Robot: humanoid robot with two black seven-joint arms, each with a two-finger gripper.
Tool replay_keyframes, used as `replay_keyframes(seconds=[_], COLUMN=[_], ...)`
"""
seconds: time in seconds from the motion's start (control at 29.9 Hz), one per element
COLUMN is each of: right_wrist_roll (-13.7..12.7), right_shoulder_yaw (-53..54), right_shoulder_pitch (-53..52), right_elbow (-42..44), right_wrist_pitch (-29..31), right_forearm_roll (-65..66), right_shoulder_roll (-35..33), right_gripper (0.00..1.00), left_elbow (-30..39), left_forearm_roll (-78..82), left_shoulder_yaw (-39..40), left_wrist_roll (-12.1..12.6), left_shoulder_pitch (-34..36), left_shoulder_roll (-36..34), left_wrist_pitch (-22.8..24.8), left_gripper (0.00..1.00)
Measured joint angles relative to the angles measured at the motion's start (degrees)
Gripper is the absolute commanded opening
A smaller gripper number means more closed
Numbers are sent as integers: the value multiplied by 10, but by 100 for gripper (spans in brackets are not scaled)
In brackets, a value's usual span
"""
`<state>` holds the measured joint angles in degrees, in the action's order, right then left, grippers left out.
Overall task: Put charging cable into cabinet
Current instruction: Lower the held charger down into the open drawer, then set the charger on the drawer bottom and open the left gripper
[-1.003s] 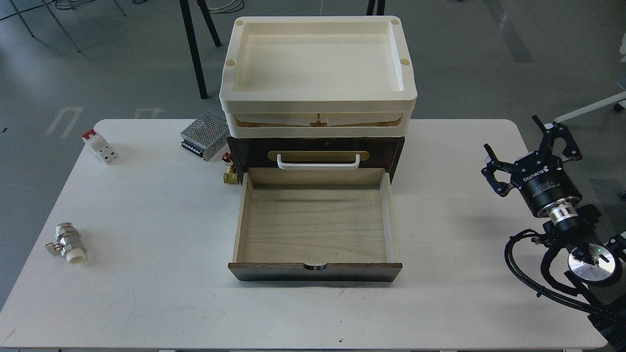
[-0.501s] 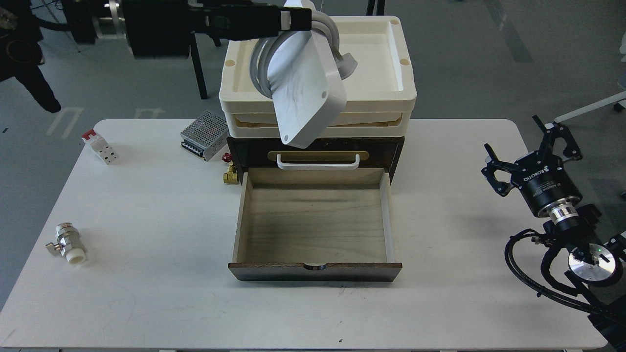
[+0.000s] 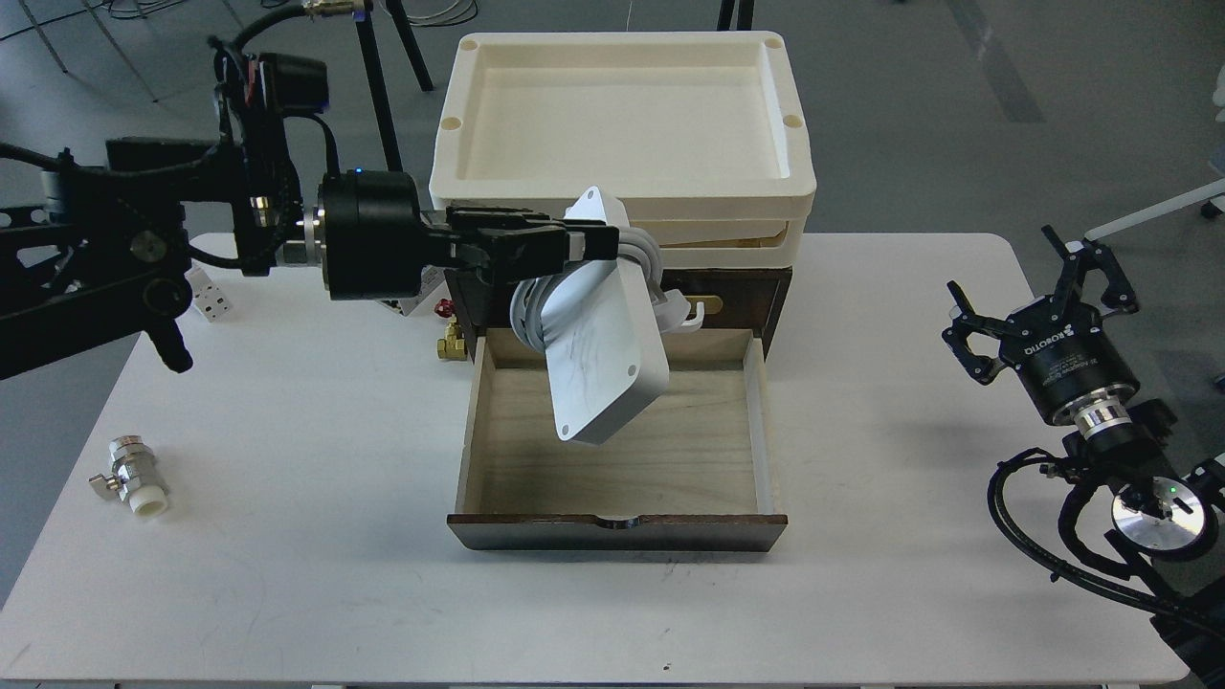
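Charging cable (image 3: 601, 368) is held in the air above the pulled-out drawer (image 3: 612, 450) of the cabinet (image 3: 770, 297), tilted, with its lower corner hanging over the drawer's back half and its upper corner raised toward the cream trays (image 3: 622, 124). White cord is seen coiled around the block's upper middle, bulging to both sides. The left gripper (image 3: 584, 241) is closed on the block's upper end, its dark fingers (image 3: 507, 244) reaching in level from the left. The block does not touch the drawer floor. The white handle (image 3: 703, 308) on the cabinet front is mostly hidden behind the block.

The right gripper (image 3: 1038, 287) is found well apart at the table's (image 3: 287, 526) right edge, fingers spread wide, holding and touching nothing.

A brass fitting (image 3: 450, 344) is noted just left of the cabinet, a silver valve (image 3: 129, 476) near the table's left edge, and a white block with red top (image 3: 206, 297) partly hidden behind the left arm.
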<state>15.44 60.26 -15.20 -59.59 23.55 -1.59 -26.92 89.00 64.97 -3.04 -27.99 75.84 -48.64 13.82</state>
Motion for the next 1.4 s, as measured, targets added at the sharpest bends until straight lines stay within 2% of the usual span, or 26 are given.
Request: replay_keyframes(seconds=[0.23, 0.4, 0.63, 1.1, 1.4], right_wrist_roll=[0, 0, 0, 0, 0], right_shoulder_yaw=[0, -1, -1, -1, 0], right_shoulder_pitch=[0, 0, 0, 0, 0], right_elbow=[0, 0, -1, 0, 0], right_wrist_pitch=[0, 0, 0, 0, 0], right_forearm_roll=[0, 0, 0, 0, 0], right_shoulder_roll=[0, 0, 0, 0, 0], right_gripper=[99, 99, 99, 99, 99], left_elbow=[7, 2, -29, -153, -211], left_forearm_roll=[16, 47, 56, 56, 55], left_shoulder_yaw=[0, 0, -1, -6, -4], left_wrist_roll=[0, 0, 0, 0, 0], left_shoulder_pitch=[-64, -126, -176, -229, -235], left_shoulder_roll=[14, 43, 76, 144, 184], left_wrist_pitch=[-32, -74, -108, -121, -121], left_gripper=[4, 4, 5, 6, 6])
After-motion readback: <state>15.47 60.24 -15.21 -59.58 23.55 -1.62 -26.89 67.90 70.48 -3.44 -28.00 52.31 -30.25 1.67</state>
